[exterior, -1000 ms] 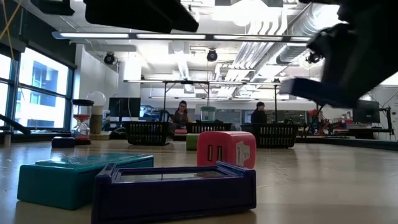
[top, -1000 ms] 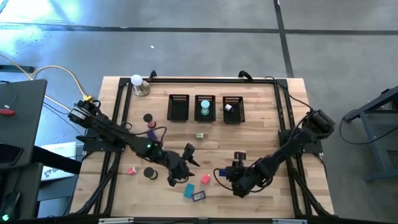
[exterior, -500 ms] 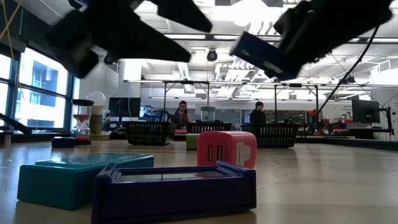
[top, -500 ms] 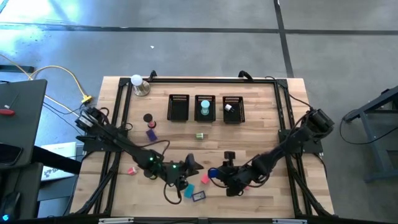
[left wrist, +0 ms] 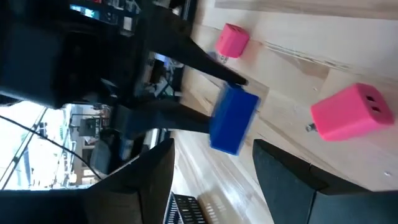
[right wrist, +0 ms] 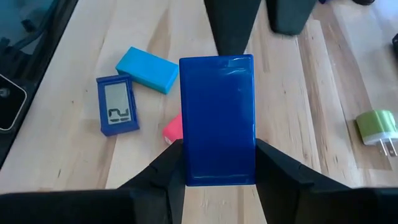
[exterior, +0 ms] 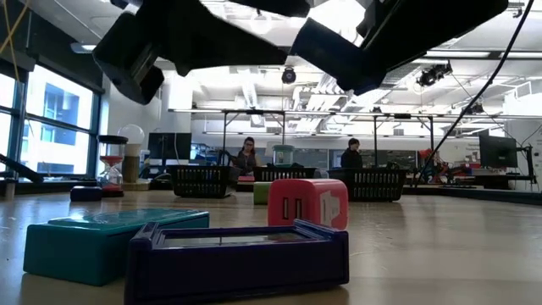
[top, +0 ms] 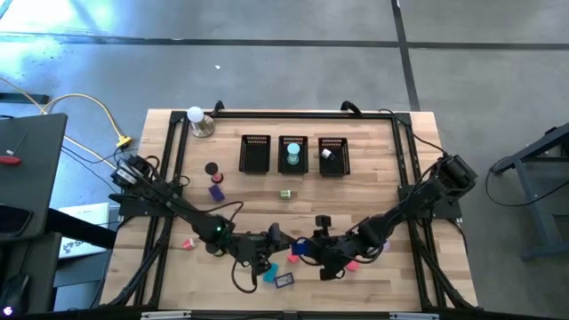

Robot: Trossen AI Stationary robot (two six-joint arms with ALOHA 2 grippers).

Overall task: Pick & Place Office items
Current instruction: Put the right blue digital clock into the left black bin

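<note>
The right gripper (top: 300, 252), clamping the blue block (right wrist: 217, 118), is now meeting the left gripper (top: 271, 246), jaws apart, near the table's front edge: handover looks imminent.

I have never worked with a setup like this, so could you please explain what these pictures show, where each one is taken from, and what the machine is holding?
These are four views of one moment at a wooden table with two dark robot arms.

One camera looks straight down; one sits at table height; one rides on each arm's wrist.

From above, the right gripper and the left gripper meet near the table's front edge. The right one is shut on a blue rectangular block, held above the wood. The left gripper's fingers are open, facing that block.

On the table lie a pink plug-in charger, a teal block, a small blue framed display, a green charger and a black roll. At the back stand three black mesh bins and a white ball lamp.
</note>
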